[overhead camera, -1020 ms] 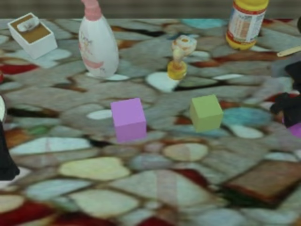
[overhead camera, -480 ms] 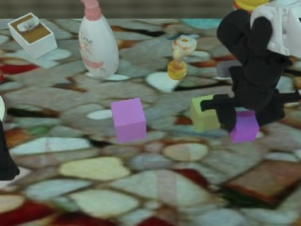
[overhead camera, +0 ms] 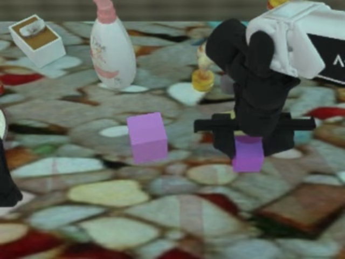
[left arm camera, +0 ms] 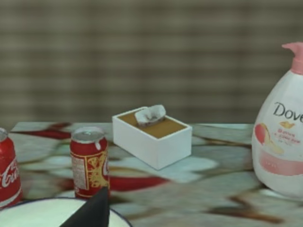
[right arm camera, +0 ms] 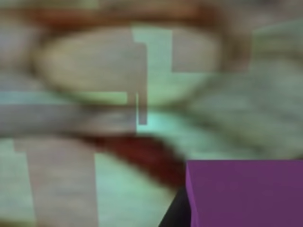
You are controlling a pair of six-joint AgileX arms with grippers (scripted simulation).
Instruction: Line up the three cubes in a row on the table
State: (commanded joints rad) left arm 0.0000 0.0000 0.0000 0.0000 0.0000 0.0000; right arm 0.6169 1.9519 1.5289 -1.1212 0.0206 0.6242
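right end effector angled down, gripping small purple cube

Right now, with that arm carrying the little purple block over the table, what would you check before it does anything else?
1. Small purple cube held in the right gripper: ok.
2. Large light-purple cube standing free as a row reference: ok.
3. Olive-green cube's place: cannot tell, the right arm hides it.
4. Small yellow-capped bottle behind the right gripper, apart from it: ok.
5. Left gripper parked at the table's left edge: ok.
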